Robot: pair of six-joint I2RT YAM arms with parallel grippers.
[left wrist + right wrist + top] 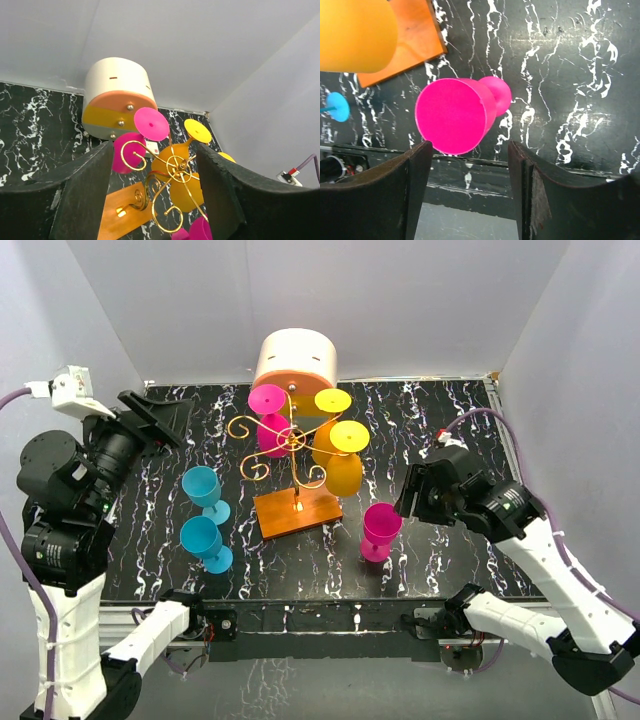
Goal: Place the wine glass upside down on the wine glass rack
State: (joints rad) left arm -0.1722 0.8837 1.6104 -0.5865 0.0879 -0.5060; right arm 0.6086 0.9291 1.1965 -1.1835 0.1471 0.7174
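- The wine glass rack stands mid-table on its flat base.
- A large cylinder sits just behind the rack, at the far edge of the table.
- One hung glass is foot-up on the rack's left side. Two more hung glasses are on its right side.
- Left of the rack stand two upright glasses, the far one just behind the near one.
- A lone upright glass stands on the table to the near right of the base.
- The right gripper is just right of that lone glass.
- The left gripper is at the far left, well apart from the rack.
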